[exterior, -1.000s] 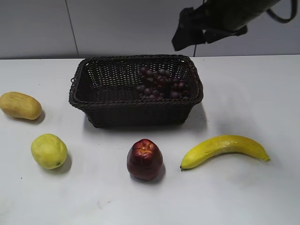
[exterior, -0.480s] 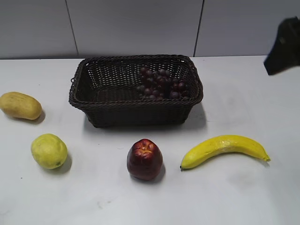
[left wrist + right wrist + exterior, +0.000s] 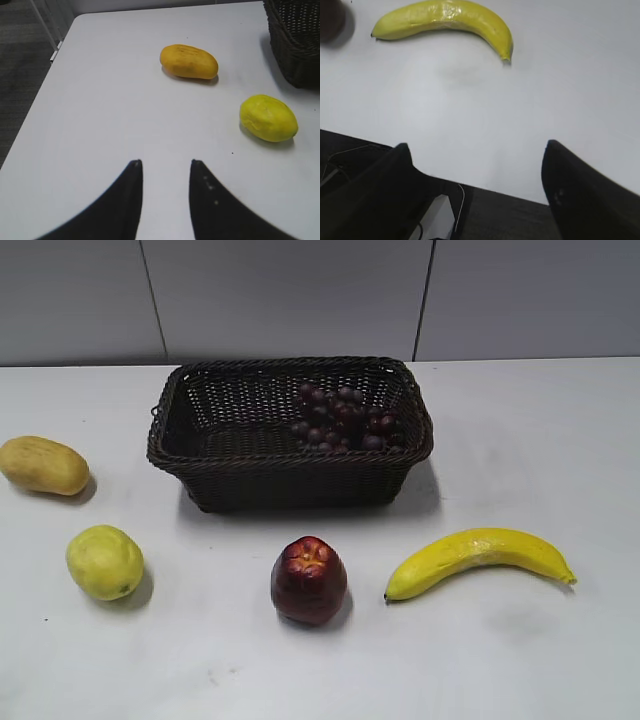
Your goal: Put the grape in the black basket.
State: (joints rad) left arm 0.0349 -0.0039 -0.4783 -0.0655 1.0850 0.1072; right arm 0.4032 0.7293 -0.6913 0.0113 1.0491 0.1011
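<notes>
The grape bunch point(image 3: 342, 418), dark purple-red, lies inside the black basket point(image 3: 290, 472) toward its right end. The woven basket stands at the table's far middle; a corner of it shows in the left wrist view point(image 3: 296, 45). Neither gripper appears in the exterior view. My left gripper point(image 3: 165, 162) is open and empty above the bare left part of the table. My right gripper point(image 3: 477, 146) is wide open and empty over the table's near edge, with the banana beyond it.
A yellow banana point(image 3: 478, 557) point(image 3: 445, 20) lies front right. A dark red apple point(image 3: 309, 579) stands front middle. A yellow-green fruit point(image 3: 104, 561) point(image 3: 268, 117) and an orange-yellow fruit point(image 3: 43, 464) point(image 3: 188, 61) lie at the left. Dark floor shows beyond the table edge point(image 3: 470, 185).
The right arm was above the basket's right end, swung off to the right, and has now left the exterior view. The grape bunch stays in the basket.
</notes>
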